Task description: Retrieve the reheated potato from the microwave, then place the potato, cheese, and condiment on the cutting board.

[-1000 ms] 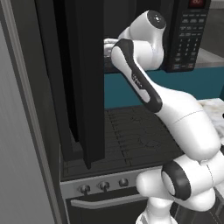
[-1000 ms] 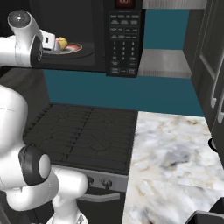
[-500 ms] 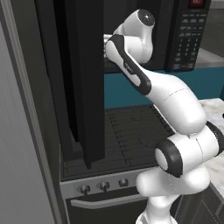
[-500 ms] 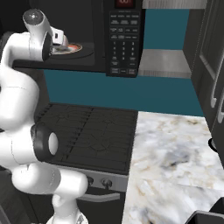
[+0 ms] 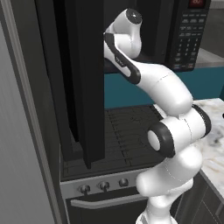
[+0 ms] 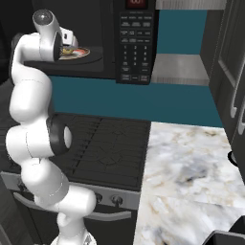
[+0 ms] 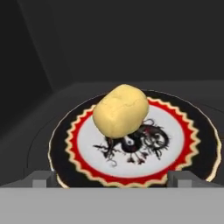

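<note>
The small pale-yellow rounded potato (image 7: 120,110) sits on a round black, red and white patterned plate (image 7: 194,144) inside the open black boxy microwave (image 6: 135,38). It lies straight ahead of the end effector (image 7: 112,177), a little above the midline between the two fingertips, its long axis running crosswise. The end effector is spread wide and holds nothing, so the reach is a straight advance.

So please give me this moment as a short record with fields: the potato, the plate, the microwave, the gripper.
potato: pale yellow lump resting on the plate, not held
plate: white centre, red scalloped ring, black rim; inside the microwave
microwave: door open, keypad visible
gripper: open, fingertips low before the plate, nothing between them
</note>
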Tool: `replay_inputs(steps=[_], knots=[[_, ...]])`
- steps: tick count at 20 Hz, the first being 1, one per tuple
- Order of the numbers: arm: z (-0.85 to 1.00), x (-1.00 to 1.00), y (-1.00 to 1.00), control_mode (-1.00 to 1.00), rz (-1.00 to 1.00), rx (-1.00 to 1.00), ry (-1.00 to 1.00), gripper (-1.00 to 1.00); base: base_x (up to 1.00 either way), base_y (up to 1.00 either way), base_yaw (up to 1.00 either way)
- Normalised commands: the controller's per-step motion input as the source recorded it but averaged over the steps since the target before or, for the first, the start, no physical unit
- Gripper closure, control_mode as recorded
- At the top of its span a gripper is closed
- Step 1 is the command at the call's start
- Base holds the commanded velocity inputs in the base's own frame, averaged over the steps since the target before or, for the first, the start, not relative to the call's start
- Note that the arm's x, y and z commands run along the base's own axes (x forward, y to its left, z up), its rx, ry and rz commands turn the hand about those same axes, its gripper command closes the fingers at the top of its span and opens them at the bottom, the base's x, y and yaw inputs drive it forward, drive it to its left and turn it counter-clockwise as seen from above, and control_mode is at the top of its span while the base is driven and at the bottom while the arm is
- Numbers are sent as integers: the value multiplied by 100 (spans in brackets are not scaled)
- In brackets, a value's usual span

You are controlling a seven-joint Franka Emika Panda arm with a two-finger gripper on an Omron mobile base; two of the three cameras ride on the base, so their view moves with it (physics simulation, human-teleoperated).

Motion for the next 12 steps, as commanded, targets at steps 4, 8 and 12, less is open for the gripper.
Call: replay_inputs(steps=[4, 8, 12], knots=[[0, 52, 17, -100, -4, -4, 0, -100, 0, 0, 0], [0, 51, 13, -100, -4, -2, 0, -100, 0, 0, 0], [0, 46, 10, -100, -4, 0, 0, -100, 0, 0, 0]])
